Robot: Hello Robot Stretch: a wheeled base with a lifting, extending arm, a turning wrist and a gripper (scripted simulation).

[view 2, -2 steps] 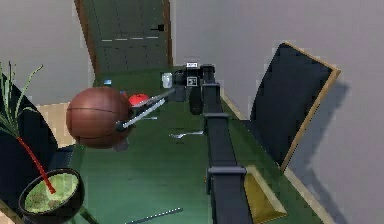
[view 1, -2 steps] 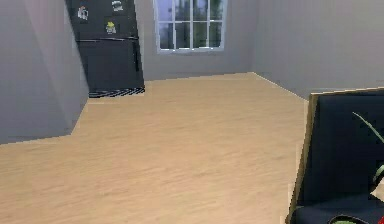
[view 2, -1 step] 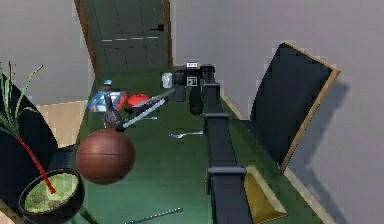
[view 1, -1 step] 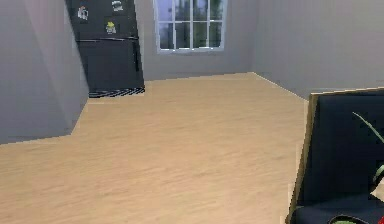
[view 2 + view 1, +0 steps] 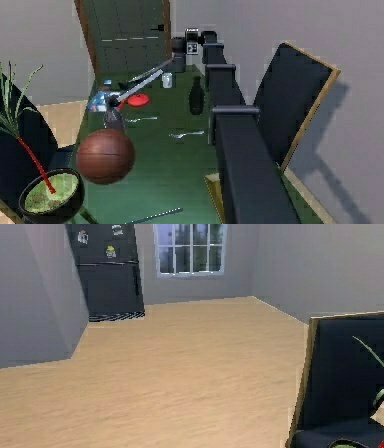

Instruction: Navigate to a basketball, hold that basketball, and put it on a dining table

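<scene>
Stretched out over the green surface point(image 5: 170, 170), my end effector point(image 5: 125, 97) has a red plate point(image 5: 137, 99) and cutlery point(image 5: 180, 133) lying behind it, so I cannot tell whether it grips anything. The basketball point(image 5: 105, 155) shows just below the fingers, near the surface's left edge beside a bowl point(image 5: 50, 195). Whether it rests there I cannot tell. It is round, alike on every axis. A tan-framed chair point(image 5: 295, 95) stands along the surface's right edge, and a door point(image 5: 125, 40) lies beyond its far end. Ahead, bare wood floor point(image 5: 170, 364) runs open to a fridge point(image 5: 110, 269) and window point(image 5: 190, 249). A dark chair point(image 5: 345, 384) crowds the forward view's right.
</scene>
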